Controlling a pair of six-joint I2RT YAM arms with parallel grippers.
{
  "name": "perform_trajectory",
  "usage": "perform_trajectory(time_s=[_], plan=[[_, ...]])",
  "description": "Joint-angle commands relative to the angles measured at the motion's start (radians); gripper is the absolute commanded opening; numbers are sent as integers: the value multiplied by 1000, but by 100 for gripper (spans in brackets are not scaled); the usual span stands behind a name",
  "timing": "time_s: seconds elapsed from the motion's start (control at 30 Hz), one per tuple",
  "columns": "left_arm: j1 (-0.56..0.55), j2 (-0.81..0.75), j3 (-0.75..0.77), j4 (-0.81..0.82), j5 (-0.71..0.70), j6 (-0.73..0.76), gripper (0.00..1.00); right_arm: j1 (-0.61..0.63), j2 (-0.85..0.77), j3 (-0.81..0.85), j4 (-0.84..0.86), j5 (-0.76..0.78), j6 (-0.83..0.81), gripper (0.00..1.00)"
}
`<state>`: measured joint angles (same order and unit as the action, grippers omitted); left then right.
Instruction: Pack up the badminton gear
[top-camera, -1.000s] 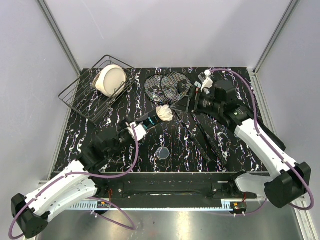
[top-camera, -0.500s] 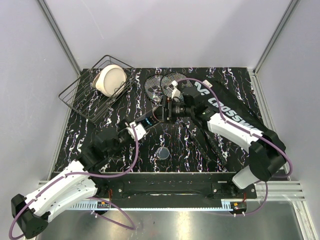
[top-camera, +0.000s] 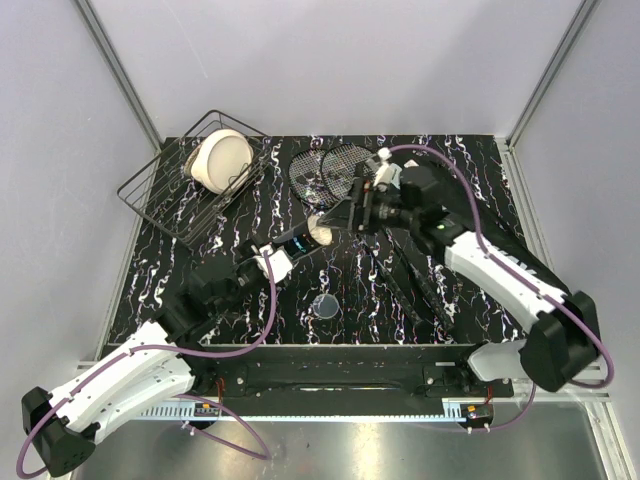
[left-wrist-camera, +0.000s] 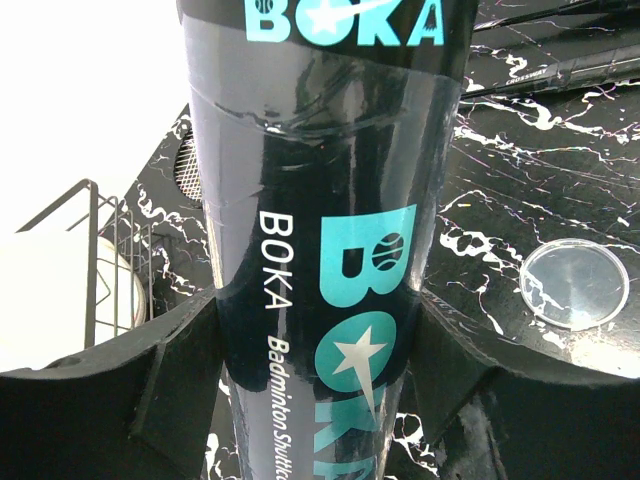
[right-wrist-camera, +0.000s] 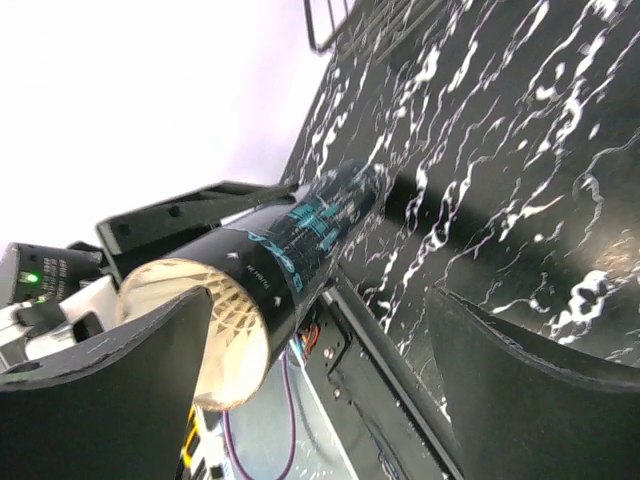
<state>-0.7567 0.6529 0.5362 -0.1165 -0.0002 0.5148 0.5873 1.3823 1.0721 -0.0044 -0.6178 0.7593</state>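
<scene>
We've L gripper (left-wrist-camera: 315, 335) jaws clamped on shuttle tube (left-wrist-camera: 330, 250) mid-barrel, tilted over desk (top-camera: 160, 250); R gripper (right-wrist-camera: 320, 345) jaws wide, empty, at its mouth. Prob. light, stiff, slick: hold mid-body, gently.

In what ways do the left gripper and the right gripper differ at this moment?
The left gripper is shut on the shuttle tube; the right gripper is open and grips nothing. The left gripper clamps the tube's lettered body, while the right gripper's fingers stand wide apart at its open end, where a shuttlecock sits inside. Both are black two-finger grippers, and both are at the same tube.
</scene>
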Motion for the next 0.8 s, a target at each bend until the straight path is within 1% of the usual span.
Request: perform_trajectory(time_s=[0.0,0.1,0.23,0.27,0.37,0.43,0.53,0.57,0.67,0.7,0.77], plan=[[-7,-19,27,100,34,5,0,-40,-101,8,-69,20,-55,94],[-7,-18,28,100,37,5,0,-14,-68,19,-54,7,-49,93],[-7,-16,25,100,34,5,0,89,39,46,-5,23,-22,93],[-9,-16,25,98,34,7,0,100,64,46,70,21,-6,92],[-9,-16,22,100,31,8,0,118,152,60,125,1,37,90],[-9,-15,21,100,28,11,0,120,156,60,138,6,41,90],[-12,-13,22,103,8,8,0,114,84,65,75,72,-23,92],[-10,-12,22,106,3,5,0,111,61,63,29,88,-37,93],[-10,-3,27,106,-43,-2,0,57,-61,17,-47,136,-71,95],[-12,5,30,106,-82,-7,0,13,-136,-32,-58,165,-71,96],[-12,11,36,104,-139,-18,0,-41,-218,-90,-95,217,-69,98]])
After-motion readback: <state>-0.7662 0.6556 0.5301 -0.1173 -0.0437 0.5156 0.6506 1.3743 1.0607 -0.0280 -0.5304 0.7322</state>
